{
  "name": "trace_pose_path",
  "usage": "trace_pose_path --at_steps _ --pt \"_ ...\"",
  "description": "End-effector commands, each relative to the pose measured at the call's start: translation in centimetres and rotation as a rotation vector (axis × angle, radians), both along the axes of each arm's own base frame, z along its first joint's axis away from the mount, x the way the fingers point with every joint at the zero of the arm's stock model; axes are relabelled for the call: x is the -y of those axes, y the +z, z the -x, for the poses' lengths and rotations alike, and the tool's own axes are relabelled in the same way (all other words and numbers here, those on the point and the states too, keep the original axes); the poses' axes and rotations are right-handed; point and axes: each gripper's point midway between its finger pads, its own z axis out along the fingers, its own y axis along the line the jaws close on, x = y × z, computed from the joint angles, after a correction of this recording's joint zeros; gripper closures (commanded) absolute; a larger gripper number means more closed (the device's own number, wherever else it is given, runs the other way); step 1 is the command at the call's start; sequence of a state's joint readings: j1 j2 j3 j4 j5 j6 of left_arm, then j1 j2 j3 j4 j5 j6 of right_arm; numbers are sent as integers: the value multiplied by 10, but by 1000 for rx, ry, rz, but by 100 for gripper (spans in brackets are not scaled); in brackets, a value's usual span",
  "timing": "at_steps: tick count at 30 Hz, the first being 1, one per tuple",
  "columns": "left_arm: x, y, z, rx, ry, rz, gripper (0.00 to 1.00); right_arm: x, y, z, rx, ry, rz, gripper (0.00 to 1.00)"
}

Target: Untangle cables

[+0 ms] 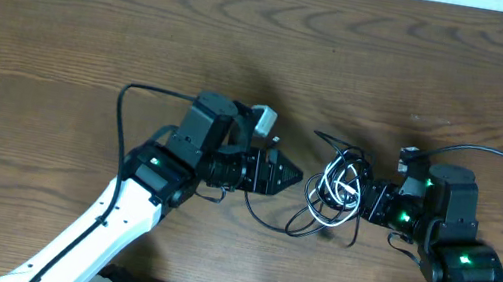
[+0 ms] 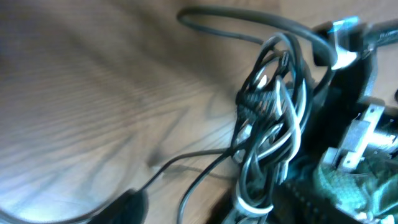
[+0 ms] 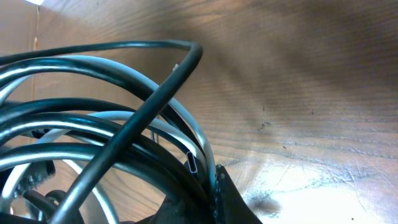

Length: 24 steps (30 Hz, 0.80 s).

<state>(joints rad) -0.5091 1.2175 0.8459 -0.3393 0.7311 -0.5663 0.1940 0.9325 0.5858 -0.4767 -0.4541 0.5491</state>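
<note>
A tangled bunch of thin white and black cords (image 1: 336, 189) is sitting just right of the middle of the overhead frame. Its loops are crossing over each other many times. One loose black strand (image 1: 264, 220) is trailing out to the lower left.

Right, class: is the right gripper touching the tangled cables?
Touching. In the right wrist view the cables run straight into the right gripper with no gap. Overhead, the same cables meet its shut tip.
</note>
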Motion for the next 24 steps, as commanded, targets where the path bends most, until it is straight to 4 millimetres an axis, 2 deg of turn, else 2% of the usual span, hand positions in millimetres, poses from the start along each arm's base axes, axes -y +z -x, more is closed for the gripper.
trace_pose_path --at_steps 1,4,7,11,21,24 --pt "-1 -4 -1 47 -14 -49 37 0 5 -3 -1 -28 -24 99" --pt "-8 -13 0 20 8 -95 44 0 5 -4 3 -28 -26 99" --pt "-23 -29 -3 -12 81 -187 49 0 5 -4 0 -30 -28 99" --pt "-25 -34 -2 -45 113 -192 51 0 5 -4 0 -30 -28 99" --pt "-1 -33 16 -52 47 -174 51 0 5 -4 -14 -47 -41 99" --pt "6 -31 14 -58 58 -151 52 0 5 -3 -17 -47 -40 99"
